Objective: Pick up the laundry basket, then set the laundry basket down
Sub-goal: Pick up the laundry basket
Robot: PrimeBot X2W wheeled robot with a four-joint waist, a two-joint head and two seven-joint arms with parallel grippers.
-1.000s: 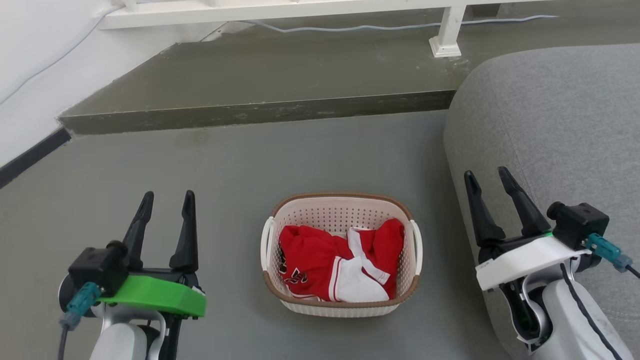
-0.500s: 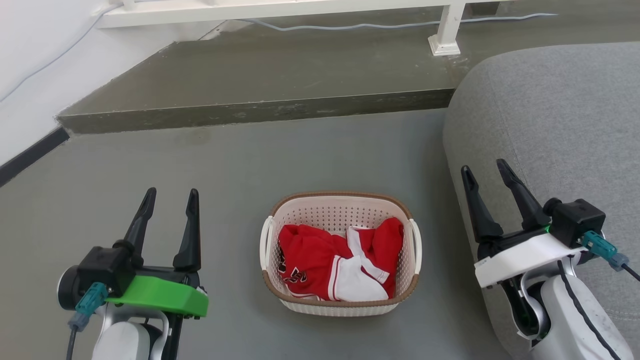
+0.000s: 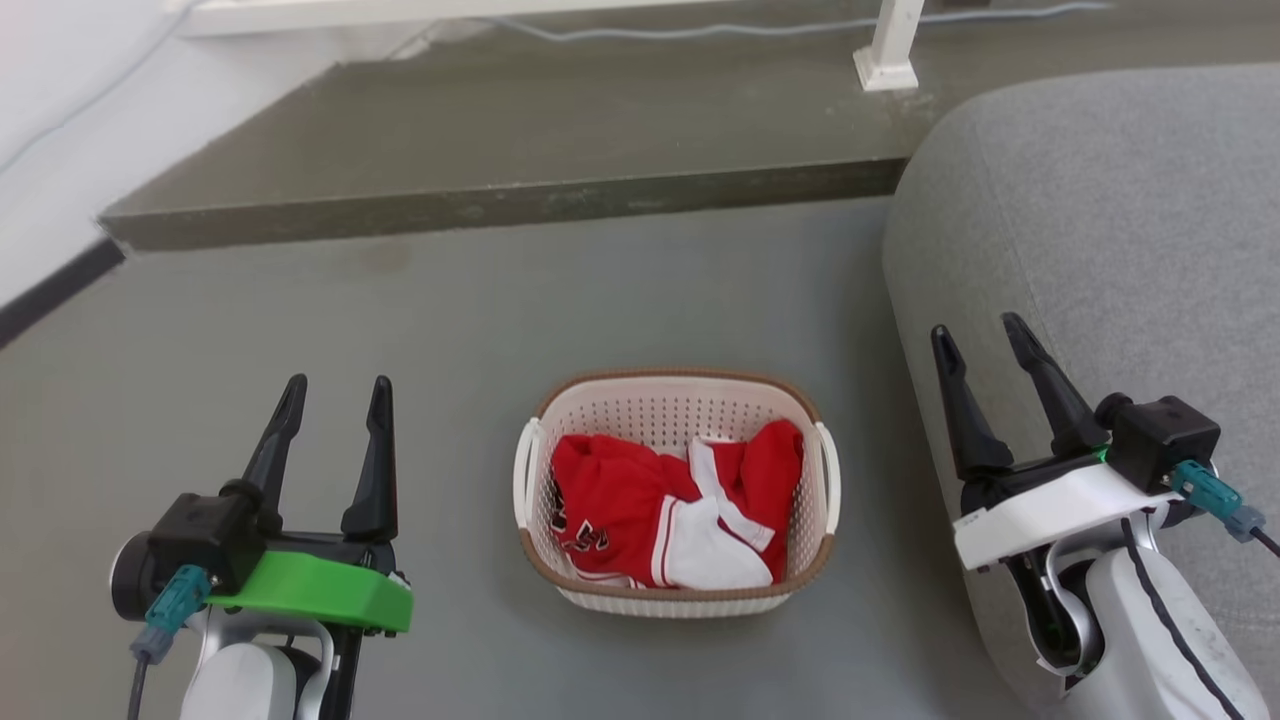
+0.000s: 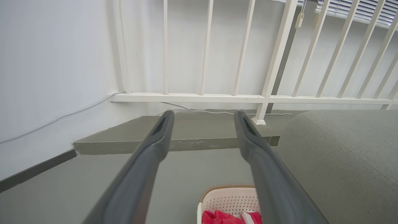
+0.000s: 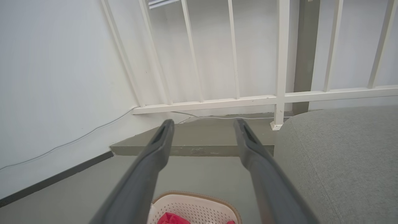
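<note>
The laundry basket [image 3: 676, 408] stands on the grey floor, centre of the head view: cream perforated plastic, brown rim, white loop handles at both sides, red and white clothes [image 3: 660, 510] inside. My left gripper [image 3: 337, 392] is open, well to the basket's left, fingers empty. My right gripper [image 3: 978, 333] is open on the basket's right, over the sofa's edge. In the left wrist view the basket [image 4: 230, 199] peeks between the left gripper [image 4: 202, 115] fingers at the bottom. The right wrist view has the basket [image 5: 194, 207] low between the right gripper [image 5: 202, 123] fingers.
A grey sofa [image 3: 1110, 230] fills the right side, close to the basket. A raised step [image 3: 500, 150] runs across behind, with a white railing [image 4: 264, 62] and a cable on it. A white wall [image 3: 40, 130] with dark skirting lies at the left.
The head camera has tipped downward a little, so the whole scene sits slightly higher in view. Both grippers stay open beside the basket, which rests on the floor as before.
</note>
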